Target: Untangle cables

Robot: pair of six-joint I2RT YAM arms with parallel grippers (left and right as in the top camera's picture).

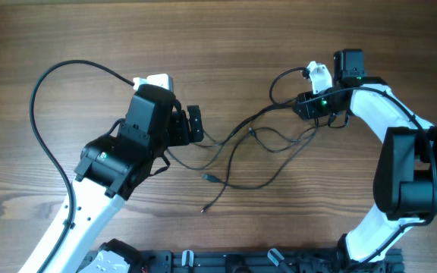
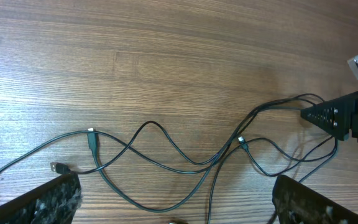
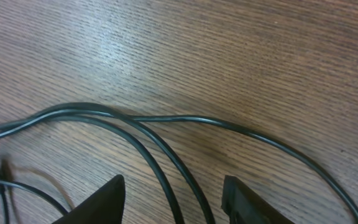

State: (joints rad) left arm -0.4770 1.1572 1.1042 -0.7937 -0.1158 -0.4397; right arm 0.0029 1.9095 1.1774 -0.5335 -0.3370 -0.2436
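Note:
The cables (image 1: pixel 250 121) lie in a loose tangle on the wooden table between my two grippers: thin black cords crossing each other, with small metal plugs (image 1: pixel 209 178) at the free ends. My left gripper (image 1: pixel 193 125) hovers at the tangle's left edge, wide open; in its wrist view the cords (image 2: pixel 151 123) run between and beyond its fingers (image 2: pixel 42 202) untouched. My right gripper (image 1: pixel 302 106) is at the right end of the tangle. Two cord strands (image 3: pixel 79 109) pass between its fingers (image 3: pixel 98 202), with gaps on both sides.
A thick black arm cable (image 1: pixel 44 83) loops out to the left behind the left arm. A USB plug (image 2: pixel 58 167) lies just by the left finger. The right arm's base and a black rail (image 1: pixel 241 262) sit along the near edge.

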